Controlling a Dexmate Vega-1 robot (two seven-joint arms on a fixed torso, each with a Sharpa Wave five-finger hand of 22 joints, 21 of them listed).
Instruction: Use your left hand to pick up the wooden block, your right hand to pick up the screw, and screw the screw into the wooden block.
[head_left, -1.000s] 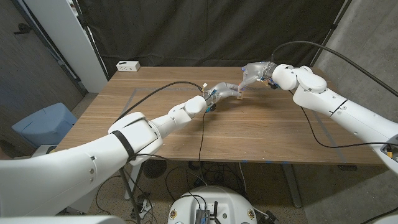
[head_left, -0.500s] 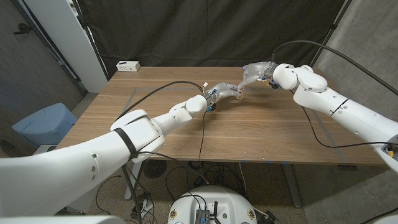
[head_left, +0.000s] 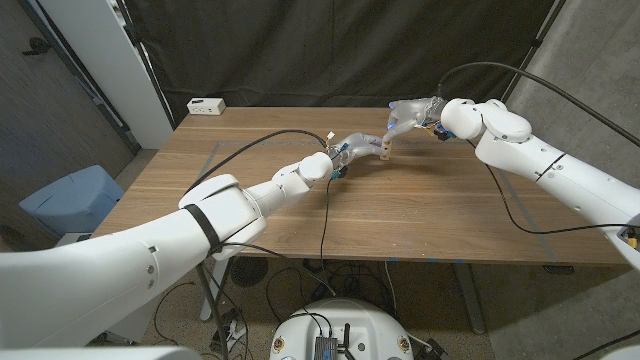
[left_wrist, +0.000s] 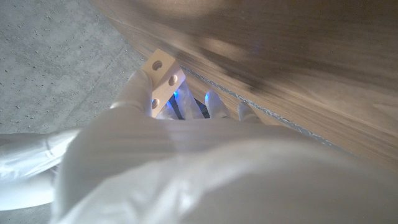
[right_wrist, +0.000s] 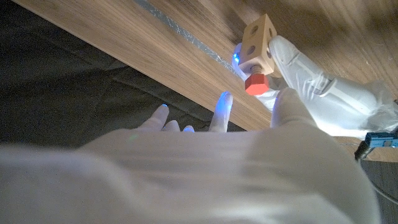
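Left hand (head_left: 358, 146) holding block (right_wrist: 259, 38), screw (right_wrist: 255, 83) attached

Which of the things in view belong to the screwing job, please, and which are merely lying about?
For the job:
- wooden block, held by the left hand
- red-headed screw, at the block
- right hand, at the screw

Lying about:
- white box at the table's far left corner
- blue bin on the floor

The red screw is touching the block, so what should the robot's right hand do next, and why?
Probably keep twisting the red screw further in. Its head stands off the wooden block, which the left hand holds up, and the right hand is open beside the screw.
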